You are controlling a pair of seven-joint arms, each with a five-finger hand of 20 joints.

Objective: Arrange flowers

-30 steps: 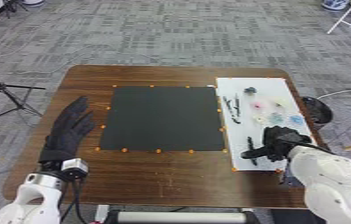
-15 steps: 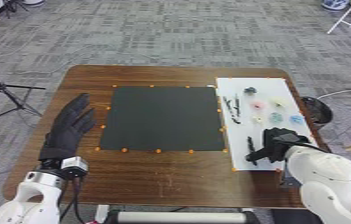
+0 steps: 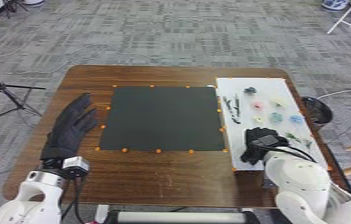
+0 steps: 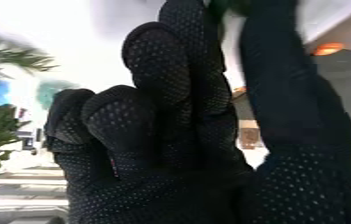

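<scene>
My right hand is over the near part of the white board, with its fingers side by side, partly bent, and the thumb standing apart. A bit of dark green stem shows between forefinger and thumb, out toward their tips; I can't tell whether I touch it. That gap is what the next move turns on: I judge it should close across the stem, not along it. Too little shows to read which way the stem points or how its long axis runs.

The loose leafy sprig lies just beside my hand at about two o'clock, its length seeming to run from ten toward four o'clock. The blue flower is farther out, between one and two. My right arm is much the nearer; my left hand, fingers straight, waits well apart at nine o'clock.
</scene>
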